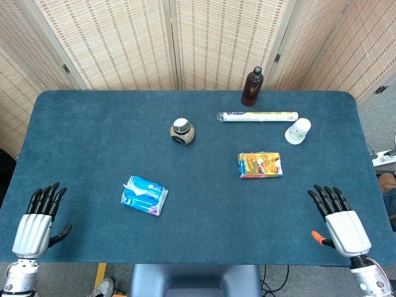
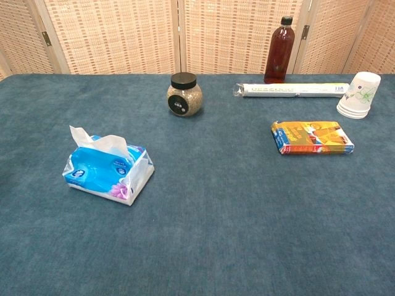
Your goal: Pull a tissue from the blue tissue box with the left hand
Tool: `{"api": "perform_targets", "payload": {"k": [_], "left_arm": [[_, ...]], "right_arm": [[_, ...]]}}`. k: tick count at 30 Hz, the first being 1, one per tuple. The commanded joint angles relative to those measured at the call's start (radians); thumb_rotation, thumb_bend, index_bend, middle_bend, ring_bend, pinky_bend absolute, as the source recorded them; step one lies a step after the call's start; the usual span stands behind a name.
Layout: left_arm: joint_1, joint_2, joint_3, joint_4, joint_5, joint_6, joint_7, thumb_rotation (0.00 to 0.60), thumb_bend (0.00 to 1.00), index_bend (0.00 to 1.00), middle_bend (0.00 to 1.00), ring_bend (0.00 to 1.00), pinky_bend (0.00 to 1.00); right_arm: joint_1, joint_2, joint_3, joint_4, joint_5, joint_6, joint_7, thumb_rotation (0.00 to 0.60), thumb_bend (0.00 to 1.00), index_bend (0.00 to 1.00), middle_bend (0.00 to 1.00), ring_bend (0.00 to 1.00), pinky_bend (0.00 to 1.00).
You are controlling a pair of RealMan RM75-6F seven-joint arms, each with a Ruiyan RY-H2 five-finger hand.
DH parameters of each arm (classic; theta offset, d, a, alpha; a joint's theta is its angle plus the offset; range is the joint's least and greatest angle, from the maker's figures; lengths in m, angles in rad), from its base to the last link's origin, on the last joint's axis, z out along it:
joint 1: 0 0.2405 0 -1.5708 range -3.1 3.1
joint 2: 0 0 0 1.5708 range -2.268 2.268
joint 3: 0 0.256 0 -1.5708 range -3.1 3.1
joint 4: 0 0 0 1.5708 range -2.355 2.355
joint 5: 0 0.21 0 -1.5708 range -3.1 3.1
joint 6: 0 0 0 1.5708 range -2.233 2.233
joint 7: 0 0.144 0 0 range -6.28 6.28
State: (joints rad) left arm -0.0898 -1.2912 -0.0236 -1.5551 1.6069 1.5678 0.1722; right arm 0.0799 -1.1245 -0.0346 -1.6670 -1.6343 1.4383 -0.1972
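Robot hand on the left [image 1: 38, 218] lay spread and empty at the worktop's [image 1: 93, 136] near left corner, as did the right robot hand [image 1: 339, 218] opposite; the tissue box [image 1: 144, 195] sat near-left of centre.

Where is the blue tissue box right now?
The blue tissue box sits on the table's near left part in the head view, to the right of the left hand, with the round jar farther back; a tissue sticks up in the chest view.

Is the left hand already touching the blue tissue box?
No, the left hand rests open at the table edge, apart from the blue tissue box.
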Motion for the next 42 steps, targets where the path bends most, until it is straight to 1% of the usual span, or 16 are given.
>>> {"api": "perform_targets", "payload": {"k": [1, 9, 12, 17, 19, 23, 26, 28, 31, 36, 42], "left_arm": [[-0.001, 0.0, 0.0, 0.0, 0.0, -0.002, 0.0, 0.6, 0.31, 0.0, 0.0, 0.0, 0.09], [-0.005, 0.002, 0.003, -0.002, 0.003, -0.01, 0.001, 0.6, 0.31, 0.0, 0.0, 0.0, 0.1], [-0.01, 0.007, 0.012, -0.001, 0.011, -0.024, 0.004, 0.6, 0.31, 0.0, 0.0, 0.0, 0.11], [-0.025, 0.009, 0.025, -0.023, 0.046, -0.037, 0.004, 0.6, 0.32, 0.0, 0.0, 0.0, 0.18], [-0.044, 0.003, 0.025, -0.03, 0.07, -0.05, 0.0, 0.6, 0.33, 0.02, 0.0, 0.0, 0.22], [-0.109, -0.004, 0.004, -0.057, 0.071, -0.134, 0.012, 0.6, 0.34, 0.08, 0.0, 0.01, 0.26], [-0.162, -0.012, -0.014, -0.081, 0.067, -0.202, 0.024, 0.6, 0.4, 0.13, 0.0, 0.04, 0.29], [-0.193, -0.018, -0.027, -0.095, 0.056, -0.244, 0.037, 0.6, 0.42, 0.15, 0.0, 0.05, 0.3], [-0.231, -0.032, -0.047, -0.12, 0.037, -0.291, 0.091, 0.6, 0.42, 0.15, 0.0, 0.05, 0.3], [-0.277, -0.057, -0.063, -0.162, -0.01, -0.363, 0.186, 0.6, 0.42, 0.15, 0.0, 0.05, 0.3], [-0.316, -0.109, -0.063, -0.15, -0.059, -0.423, 0.281, 0.6, 0.42, 0.17, 0.0, 0.05, 0.3]], "right_arm": [[0.001, 0.0, 0.0, 0.0, 0.001, -0.001, 0.001, 0.6, 0.03, 0.0, 0.0, 0.0, 0.0], [-0.001, 0.001, -0.001, -0.001, -0.001, 0.0, 0.0, 0.6, 0.03, 0.0, 0.0, 0.0, 0.0], [-0.001, 0.0, -0.002, 0.0, -0.003, 0.001, -0.001, 0.6, 0.03, 0.0, 0.0, 0.0, 0.0], [0.001, -0.003, -0.001, -0.001, 0.0, -0.005, -0.009, 0.6, 0.03, 0.0, 0.0, 0.0, 0.0], [0.002, -0.004, 0.0, -0.002, 0.002, -0.006, -0.01, 0.6, 0.03, 0.0, 0.0, 0.0, 0.0], [0.004, -0.004, -0.001, -0.004, -0.001, -0.008, -0.012, 0.6, 0.03, 0.0, 0.0, 0.0, 0.0], [0.006, -0.003, 0.0, -0.005, -0.002, -0.008, -0.007, 0.6, 0.03, 0.0, 0.0, 0.0, 0.0], [0.008, -0.001, 0.001, -0.004, 0.001, -0.011, -0.003, 0.6, 0.03, 0.0, 0.0, 0.0, 0.0], [0.01, 0.001, 0.002, -0.004, 0.004, -0.015, 0.002, 0.6, 0.03, 0.0, 0.0, 0.0, 0.0], [0.011, 0.004, 0.002, -0.006, 0.004, -0.017, 0.008, 0.6, 0.03, 0.0, 0.0, 0.0, 0.0], [0.011, 0.012, 0.001, -0.009, 0.0, -0.012, 0.021, 0.6, 0.03, 0.0, 0.0, 0.0, 0.0]]}}
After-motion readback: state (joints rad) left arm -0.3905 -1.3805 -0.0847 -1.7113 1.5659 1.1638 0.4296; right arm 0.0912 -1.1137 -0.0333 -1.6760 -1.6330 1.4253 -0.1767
